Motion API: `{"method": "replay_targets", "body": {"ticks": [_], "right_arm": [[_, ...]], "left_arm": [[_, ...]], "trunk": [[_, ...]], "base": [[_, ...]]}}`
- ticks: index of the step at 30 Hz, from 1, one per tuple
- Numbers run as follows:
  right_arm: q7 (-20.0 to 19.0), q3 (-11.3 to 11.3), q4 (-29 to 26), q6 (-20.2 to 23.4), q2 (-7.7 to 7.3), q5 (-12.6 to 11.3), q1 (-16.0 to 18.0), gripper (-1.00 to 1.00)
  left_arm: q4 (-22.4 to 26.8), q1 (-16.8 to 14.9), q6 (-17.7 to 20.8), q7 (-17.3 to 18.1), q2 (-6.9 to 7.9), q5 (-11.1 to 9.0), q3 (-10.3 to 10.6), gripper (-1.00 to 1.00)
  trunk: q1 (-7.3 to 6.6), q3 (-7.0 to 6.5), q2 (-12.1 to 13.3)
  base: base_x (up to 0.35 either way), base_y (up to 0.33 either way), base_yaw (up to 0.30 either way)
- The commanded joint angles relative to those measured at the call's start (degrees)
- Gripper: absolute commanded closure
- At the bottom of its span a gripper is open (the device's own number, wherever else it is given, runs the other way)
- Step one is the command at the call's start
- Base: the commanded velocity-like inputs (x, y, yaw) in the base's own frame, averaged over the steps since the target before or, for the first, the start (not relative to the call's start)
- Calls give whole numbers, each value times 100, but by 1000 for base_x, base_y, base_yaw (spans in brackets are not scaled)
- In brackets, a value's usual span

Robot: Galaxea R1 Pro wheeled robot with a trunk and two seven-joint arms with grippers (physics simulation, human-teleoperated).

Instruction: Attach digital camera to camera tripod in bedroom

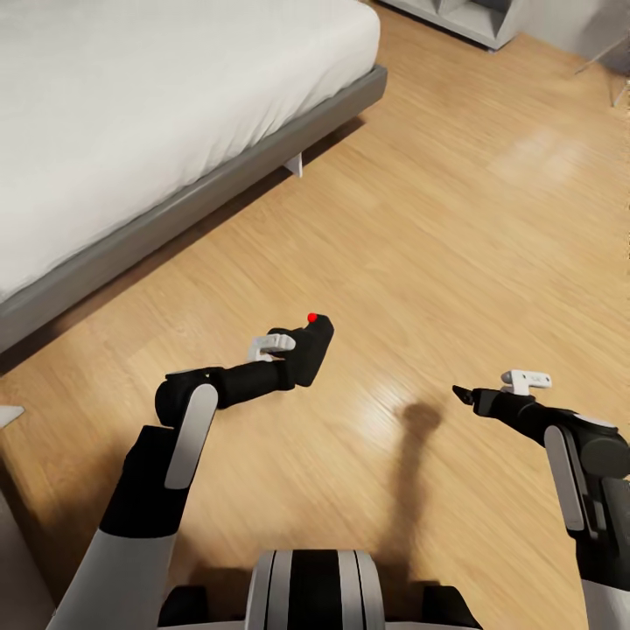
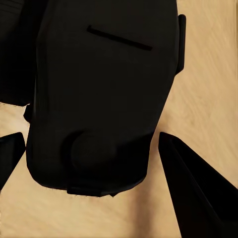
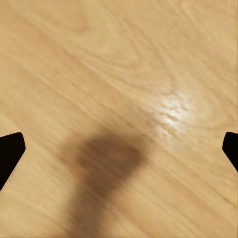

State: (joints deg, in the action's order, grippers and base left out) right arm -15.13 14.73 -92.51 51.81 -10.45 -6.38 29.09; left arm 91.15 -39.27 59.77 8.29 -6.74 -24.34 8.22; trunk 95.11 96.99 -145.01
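I am in the bedroom, over the wood floor, with the bed off to my left. My left claw holds the camera up in the air in front of me. Its red button points up. In the left wrist view the black camera sits between the two fingers, but I cannot tell how tight they pinch it. My right claw is wide open with nothing in it, and its tips stand far apart over the floor.

I think the camera is light, hard and a bit smooth, so it could slip or crack if it falls. The flat sides of the body look best to hold, not the lens. I need to find the tripod next.
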Motion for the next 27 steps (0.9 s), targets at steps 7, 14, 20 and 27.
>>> {"method": "replay_targets", "body": {"ticks": [7, 14, 20, 27], "right_arm": [[1, -20, -4, 77, -17, -38, 48, -100], [-181, -19, -4, 467, -77, -38, 139, -100], [-419, -18, -4, 535, -67, -38, 168, -100], [-438, -42, -4, 532, -20, -38, 151, -100]], "left_arm": [[-217, -168, 23, 43, 48, 68, -13, 100], [-1387, -788, 23, 35, 179, 78, -20, 100], [-1324, -852, 23, 40, 312, 66, -12, 100], [-898, -729, 23, 102, 588, -3, -15, 100]], "trunk": [[-19, -153, 8], [-37, -308, 18], [-52, -441, 26], [-70, -596, 35]], "base": [[0, 0, -51], [0, 0, -220], [0, 0, -271], [0, 0, -276]]}}
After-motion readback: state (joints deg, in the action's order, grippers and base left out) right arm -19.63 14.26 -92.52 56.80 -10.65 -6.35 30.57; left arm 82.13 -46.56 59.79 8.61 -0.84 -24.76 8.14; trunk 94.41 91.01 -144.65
